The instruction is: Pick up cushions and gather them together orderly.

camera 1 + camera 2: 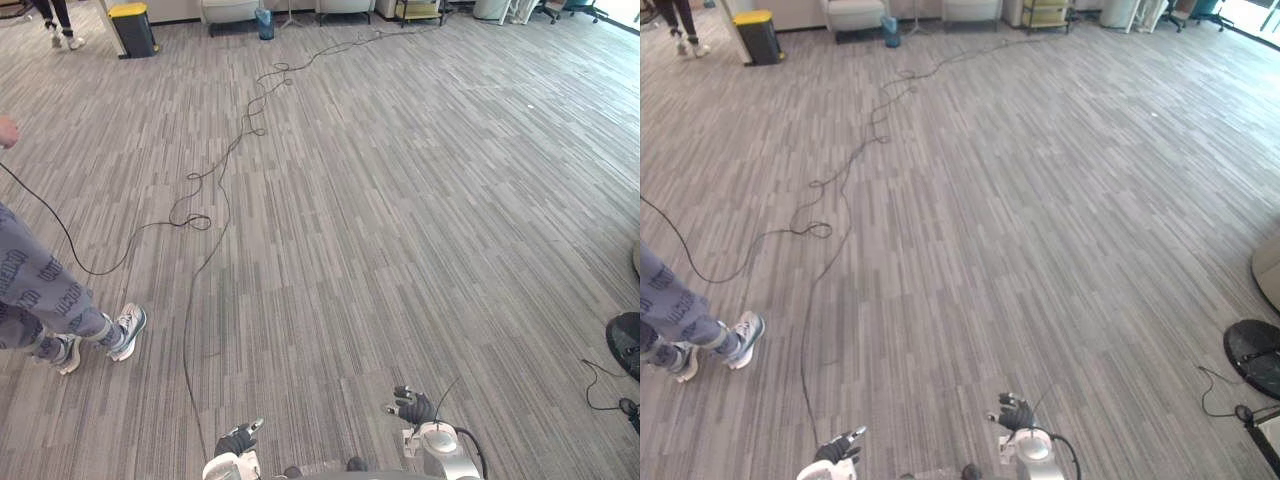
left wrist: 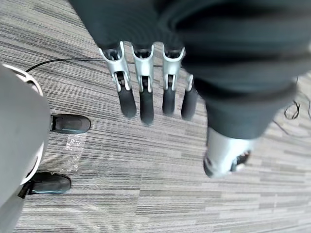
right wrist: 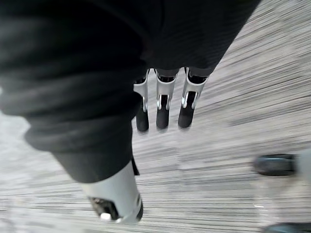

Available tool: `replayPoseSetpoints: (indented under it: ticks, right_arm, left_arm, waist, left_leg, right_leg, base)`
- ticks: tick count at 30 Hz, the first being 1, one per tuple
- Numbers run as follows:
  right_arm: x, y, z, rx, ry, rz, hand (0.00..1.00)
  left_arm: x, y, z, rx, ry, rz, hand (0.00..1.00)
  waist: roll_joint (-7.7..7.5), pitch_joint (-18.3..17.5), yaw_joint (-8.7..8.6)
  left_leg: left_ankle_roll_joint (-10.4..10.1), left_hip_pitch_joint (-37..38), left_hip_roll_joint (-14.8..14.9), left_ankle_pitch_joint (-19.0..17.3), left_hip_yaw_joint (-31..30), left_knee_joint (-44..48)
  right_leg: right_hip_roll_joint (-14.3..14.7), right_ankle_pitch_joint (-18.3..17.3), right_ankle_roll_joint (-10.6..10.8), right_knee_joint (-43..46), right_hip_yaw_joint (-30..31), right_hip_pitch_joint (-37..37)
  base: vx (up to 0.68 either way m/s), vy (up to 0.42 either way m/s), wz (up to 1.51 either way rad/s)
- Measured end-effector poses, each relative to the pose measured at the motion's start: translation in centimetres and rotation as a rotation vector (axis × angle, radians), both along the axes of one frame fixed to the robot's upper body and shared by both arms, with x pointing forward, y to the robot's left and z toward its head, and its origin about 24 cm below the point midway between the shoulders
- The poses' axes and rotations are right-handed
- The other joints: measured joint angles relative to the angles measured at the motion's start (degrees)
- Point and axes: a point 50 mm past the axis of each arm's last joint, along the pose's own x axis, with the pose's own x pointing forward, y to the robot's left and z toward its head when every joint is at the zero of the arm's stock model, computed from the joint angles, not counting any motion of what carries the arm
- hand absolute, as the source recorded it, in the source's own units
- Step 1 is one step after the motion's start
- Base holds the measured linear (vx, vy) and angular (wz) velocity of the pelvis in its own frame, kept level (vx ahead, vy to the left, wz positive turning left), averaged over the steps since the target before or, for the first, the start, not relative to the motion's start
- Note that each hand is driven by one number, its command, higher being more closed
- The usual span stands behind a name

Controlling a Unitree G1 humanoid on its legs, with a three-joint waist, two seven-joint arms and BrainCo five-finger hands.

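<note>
Left hand (image 2: 141, 94) and right hand (image 3: 163, 109) hang straight-fingered, empty: you're searching. Next, turn toward the pale shape (image 1: 1270, 272) at right (maybe a cushion).

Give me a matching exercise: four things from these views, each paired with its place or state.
Things:
1. yellow-lidded bin
2. person's sneakers
3. black round base
4. left hand

Places or states:
A. fingers straight, holding nothing
B. close by, far to the robot's right
C. far away, at the back left
D. close by, to the robot's left

Pairs: 1-C, 2-D, 3-B, 4-A.
</note>
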Motion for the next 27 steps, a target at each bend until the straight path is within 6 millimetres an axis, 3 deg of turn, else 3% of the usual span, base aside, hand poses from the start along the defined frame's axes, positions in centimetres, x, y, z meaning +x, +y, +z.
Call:
replayPoseSetpoints:
  ticks: [7, 18, 27]
  right_arm:
    - [-2.0, -2.2, -0.9, 0.043, 0.080, -0.215, 0.00]
    - [-3.1, -3.0, -1.5, 0.127, 0.121, -0.439, 0.00]
    - [-3.6, -3.3, -1.7, 0.152, 0.127, -0.519, 0.00]
  left_arm:
    - [0.2, -0.1, 0.0, -0.005, 0.004, -0.034, 0.00]
    - [0.2, -0.3, -0.1, 0.004, 0.028, -0.087, 0.00]
    - [0.2, -0.3, -0.2, 0.023, 0.049, -0.155, 0.00]
  waist:
    - [0.33, 0.54, 0.05]
    - [0.00, 0.97, 0.42]
    - [0.16, 1.18, -0.05]
  left_leg:
    - [1.13, -2.05, -1.38, 0.99, -5.28, -0.44]
    - [1.67, -2.60, -2.77, 1.38, -9.22, -0.44]
    - [1.87, -2.54, -2.85, 2.21, -10.49, -0.48]
  right_leg:
    - [-1.69, -0.49, 0.66, -0.97, -5.17, 0.30]
    - [-3.05, -0.95, 1.29, -1.88, -9.47, 2.21]
    - [-3.28, -1.03, 1.41, -1.74, -11.09, 2.71]
  base:
    - [0.00, -0.003, 0.37]
    - [0.02, 0.002, 0.23]
    - [-0.04, -0.019, 0.09]
